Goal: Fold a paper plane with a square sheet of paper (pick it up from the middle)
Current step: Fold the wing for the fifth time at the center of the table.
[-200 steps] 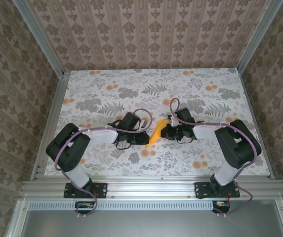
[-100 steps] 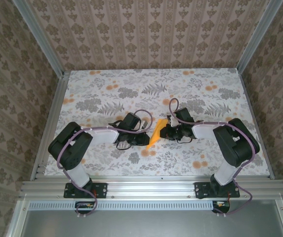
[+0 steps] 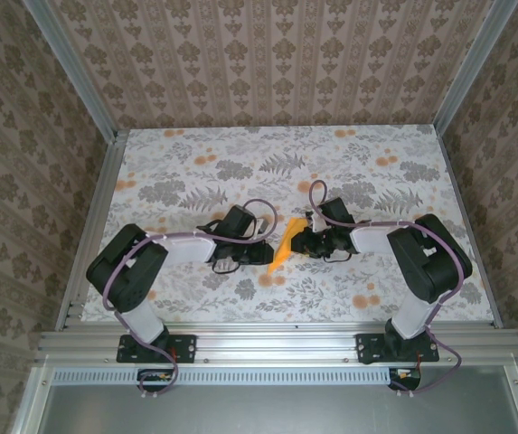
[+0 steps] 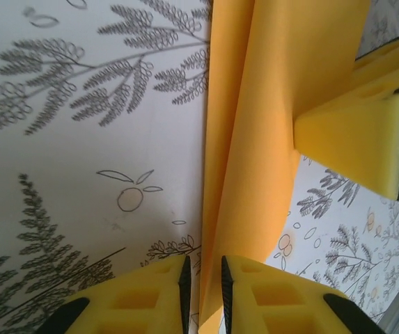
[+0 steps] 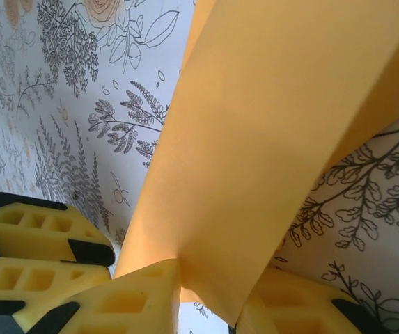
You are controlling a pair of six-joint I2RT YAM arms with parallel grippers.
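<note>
**Operator:** Where is the workpiece?

**Technician:** The paper plane [image 3: 286, 244] lies on the flower-printed table [image 3: 376, 163], about mid-width and in the near half. It slants from far right to near left. The left gripper [image 3: 260, 256] is on one side of it and the right gripper [image 3: 304, 240] on the other.

**Operator:** What state are the tools in?

**Technician:** Left gripper [image 4: 204, 268]: the jaws are parted by a narrow slot, and the paper's edge runs through it. A sliver of tabletop shows between the paper and one pad, so the hold looks loose at best. Right gripper [image 5: 209, 285]: the folded layers fill the gap between its fingers and touch both. I cannot tell whether they are clamped or merely resting there.

**Operator:** How will it handle?

**Technician:** By judgement it is very light and thin, limp across the panels and stiffer along the creases. The layers bow apart in the wrist views, so the folds will likely spring open once unloaded. Excess pressure risks dents or stray creases.

**Operator:** Where should it be held?

**Technician:** Pinch the centre crease at mid-length, where the layers stack. Avoid the tip and the free wing edges, which would probably buckle.
</note>
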